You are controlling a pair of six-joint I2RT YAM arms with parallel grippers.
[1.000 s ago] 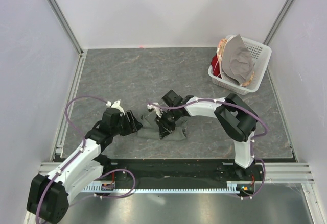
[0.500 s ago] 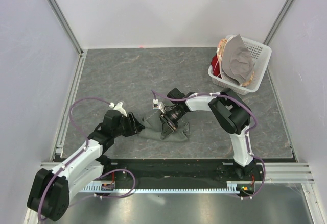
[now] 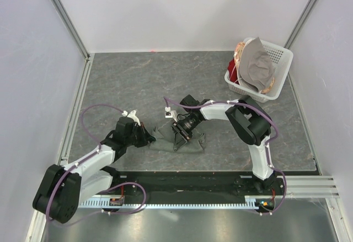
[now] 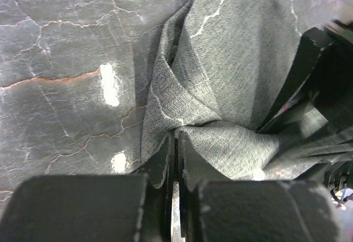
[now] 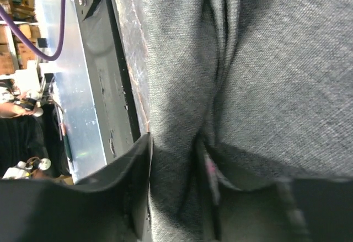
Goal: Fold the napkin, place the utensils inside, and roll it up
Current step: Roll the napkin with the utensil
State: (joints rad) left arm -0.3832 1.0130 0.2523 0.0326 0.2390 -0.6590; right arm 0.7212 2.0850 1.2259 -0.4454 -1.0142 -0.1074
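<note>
Left fingers clench the napkin: draw it taut, low. Right fingers straddle a fold; grip indeterminate.

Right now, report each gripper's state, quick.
Left gripper: closed, pinching the napkin at its edge.
Right gripper: fingers straddle a napkin fold; gripped or loose cannot be told.

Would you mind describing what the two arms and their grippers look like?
The left arm and right arm have white links, black joints and a looping purple cable each. The left gripper and right gripper have black fingers.
</note>
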